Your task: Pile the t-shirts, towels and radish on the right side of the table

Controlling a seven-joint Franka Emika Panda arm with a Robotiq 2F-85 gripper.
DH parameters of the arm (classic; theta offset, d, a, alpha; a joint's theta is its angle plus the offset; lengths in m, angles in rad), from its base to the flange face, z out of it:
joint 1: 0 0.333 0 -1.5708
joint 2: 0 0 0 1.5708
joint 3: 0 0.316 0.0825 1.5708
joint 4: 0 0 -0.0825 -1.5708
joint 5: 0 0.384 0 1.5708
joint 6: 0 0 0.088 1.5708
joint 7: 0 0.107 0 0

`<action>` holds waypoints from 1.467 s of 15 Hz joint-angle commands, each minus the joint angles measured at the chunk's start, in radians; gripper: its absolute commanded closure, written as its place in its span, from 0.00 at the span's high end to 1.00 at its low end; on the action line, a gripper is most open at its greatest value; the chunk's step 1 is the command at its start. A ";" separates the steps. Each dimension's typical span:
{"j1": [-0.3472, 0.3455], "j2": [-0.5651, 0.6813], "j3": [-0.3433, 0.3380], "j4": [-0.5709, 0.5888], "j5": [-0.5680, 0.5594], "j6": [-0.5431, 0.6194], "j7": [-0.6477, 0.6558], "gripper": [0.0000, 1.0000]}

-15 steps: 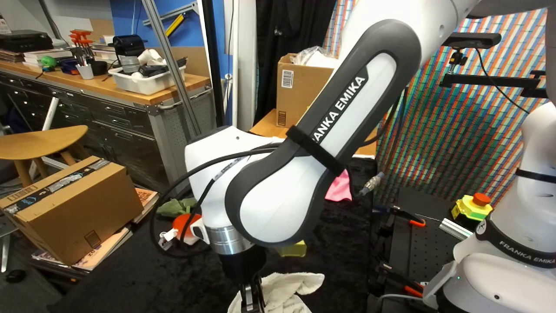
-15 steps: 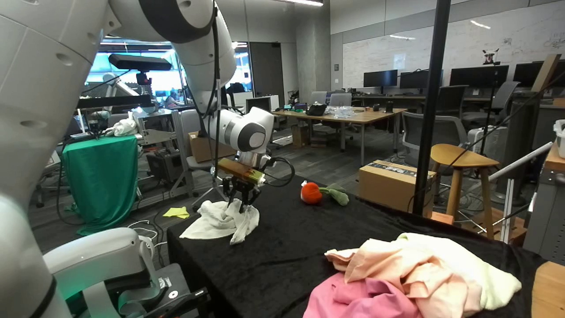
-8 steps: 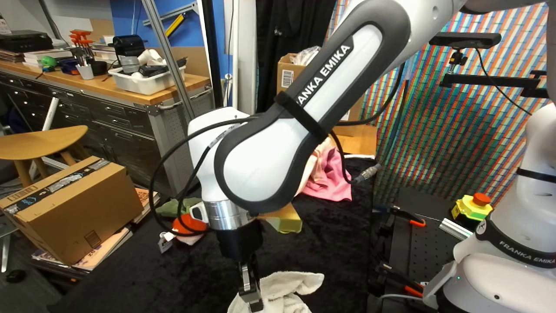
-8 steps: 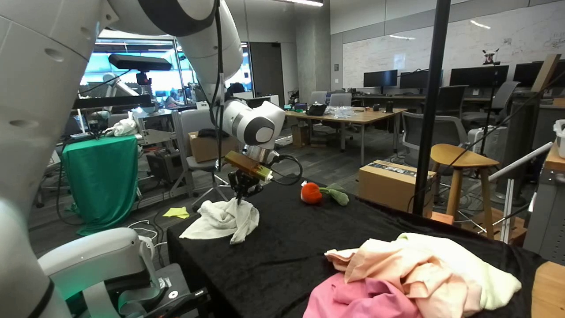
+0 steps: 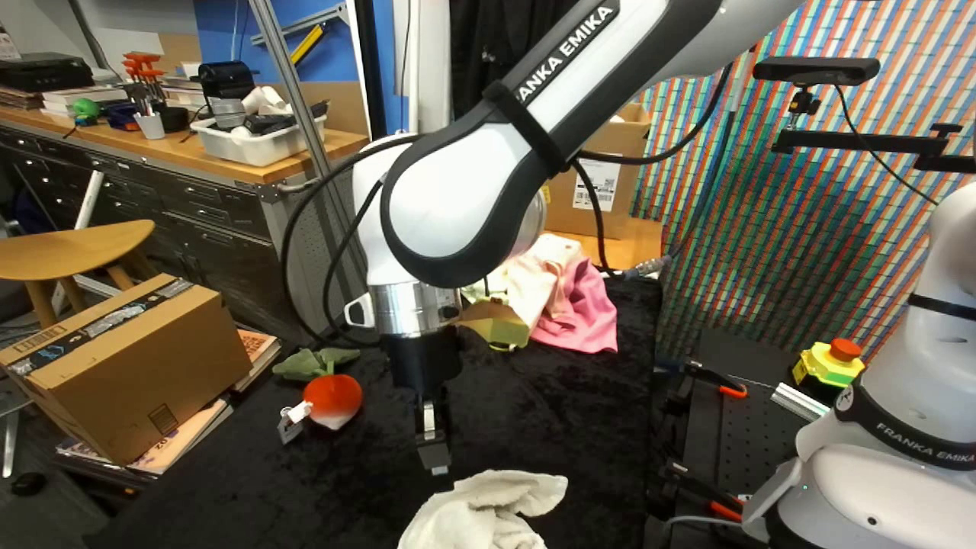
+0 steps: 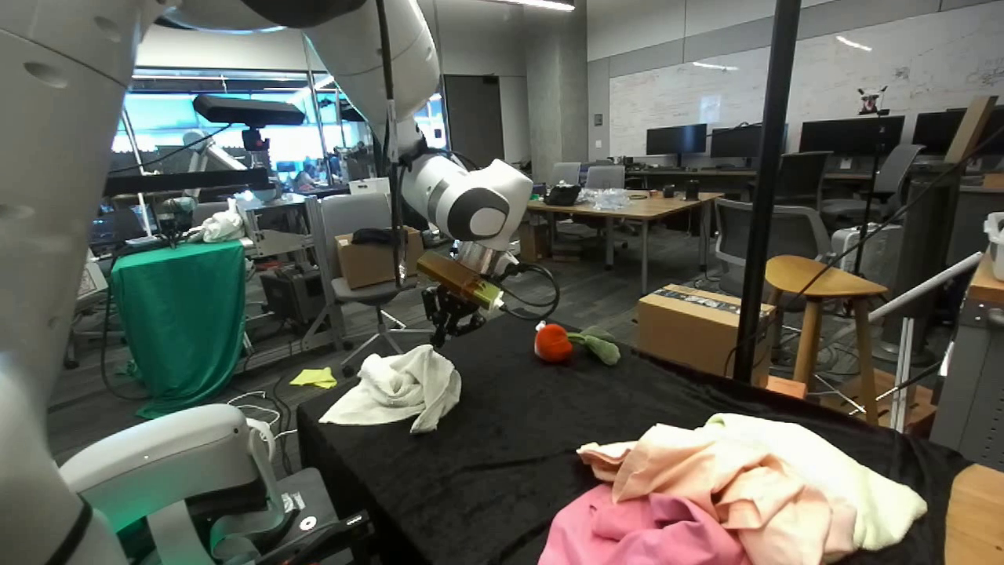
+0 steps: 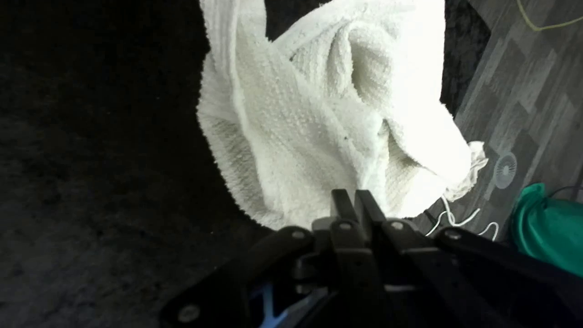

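Note:
A crumpled white towel [image 7: 291, 118] lies on the black-topped table [image 6: 518, 424], near one end. My gripper [image 6: 438, 341] hangs just above its edge, pointing down; in the wrist view the two fingers [image 7: 341, 202] stand almost together, with no cloth seen caught between them. Further along the table rests the radish [image 5: 333, 398], red and round, its green leaves [image 6: 600, 348] spread flat. At the opposite end is a heap of cloths: a pink one [image 6: 635, 534], a peach one [image 6: 745, 479] and a pale green-white one [image 6: 831, 471]. I cannot tell which are t-shirts.
A dark upright post [image 6: 761, 196] rises at the table's far edge, with a cardboard box [image 6: 690, 326] behind it. Along another side are a white arm base [image 5: 892, 488] and a yellow stop button [image 5: 827, 366]. A yellow cloth [image 6: 314, 377] lies on the floor.
My gripper, spread over the towel a second ago, has closed, risen off it and shifted toward the radish. The towel stays in almost the same place.

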 commanded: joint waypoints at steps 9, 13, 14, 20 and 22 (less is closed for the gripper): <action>0.040 -0.186 -0.065 -0.205 -0.015 0.175 0.141 0.51; 0.070 -0.143 -0.057 -0.191 -0.033 0.171 0.134 0.80; 0.077 -0.130 -0.055 -0.186 -0.038 0.171 0.130 0.87; 0.133 -0.052 -0.058 -0.169 -0.151 0.234 0.143 1.00; 0.152 -0.029 -0.067 -0.170 -0.216 0.284 0.162 1.00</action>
